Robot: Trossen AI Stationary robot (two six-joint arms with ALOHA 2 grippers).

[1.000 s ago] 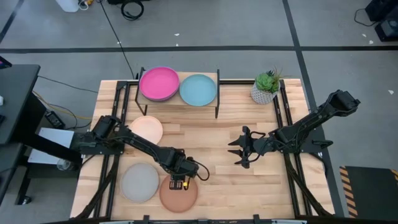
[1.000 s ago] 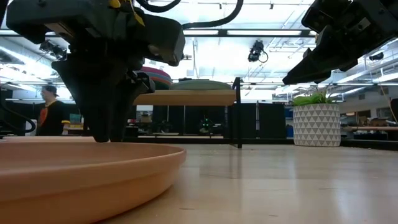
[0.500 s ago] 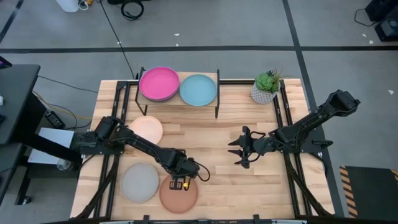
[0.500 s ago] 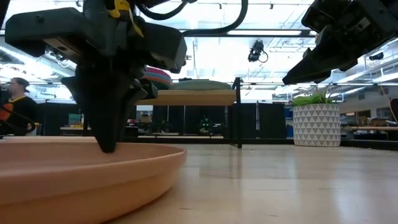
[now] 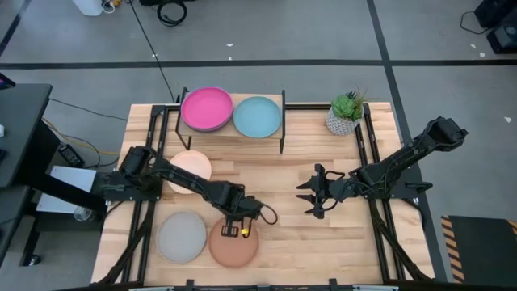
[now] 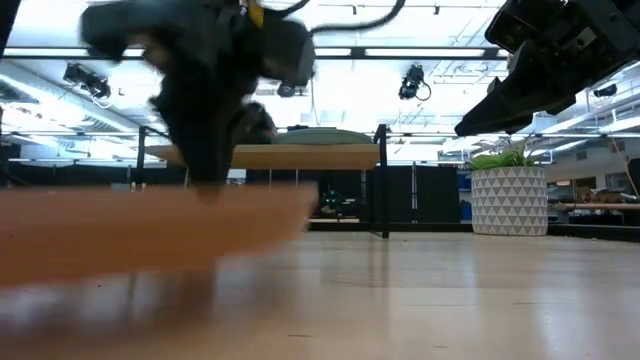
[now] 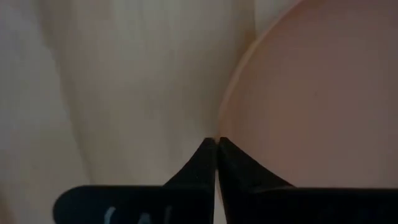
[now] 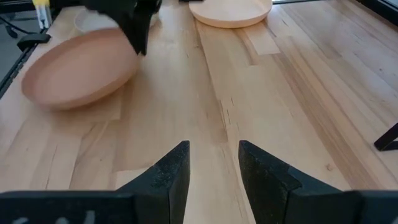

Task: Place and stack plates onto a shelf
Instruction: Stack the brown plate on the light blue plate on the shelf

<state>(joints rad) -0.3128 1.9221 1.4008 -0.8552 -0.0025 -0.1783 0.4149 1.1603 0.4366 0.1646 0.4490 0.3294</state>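
Terracotta plate is held toward six o'clock just off the tabletop, tilted with one edge raised as the right wrist view shows; in the low view it is only a smeared orange-brown band, so its exact height cannot be read there. Left gripper has its fingers pressed together on that plate's rim at the twelve o'clock edge, and in its own wrist view the two dark tips meet right at the rim, with the plate filling one side and pale wood the other. Grey plate lies flat just beside the terracotta one at its nine o'clock, and the cream plate lies toward ten o'clock, partly covered by the left arm. Shelf stands at the table's twelve o'clock edge carrying the magenta plate and the light blue plate side by side; something darker shows under the magenta one, but what it is cannot be made out. Right gripper waits above bare wood at three o'clock, its fingers apart. A potted plant stands at one o'clock.
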